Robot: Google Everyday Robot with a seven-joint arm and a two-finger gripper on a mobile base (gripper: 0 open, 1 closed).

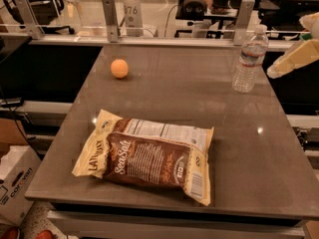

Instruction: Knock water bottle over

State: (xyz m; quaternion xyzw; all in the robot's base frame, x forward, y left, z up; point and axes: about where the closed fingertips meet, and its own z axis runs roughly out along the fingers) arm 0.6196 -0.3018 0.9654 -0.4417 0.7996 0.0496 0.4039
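Just right of water bottle [249, 59]: gripper [280, 67], at grey table's [199, 91] edge.

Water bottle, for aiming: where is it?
Camera view: the water bottle stands upright at the table's far right corner, the claw just to its right.

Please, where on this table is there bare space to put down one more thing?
The widest bare patch lies mid-table, between the orange ball, the water bottle and the chip bag. The right strip of the table beside the bag is also free. The far right corner is crowded: the gripper hangs just right of the bottle.
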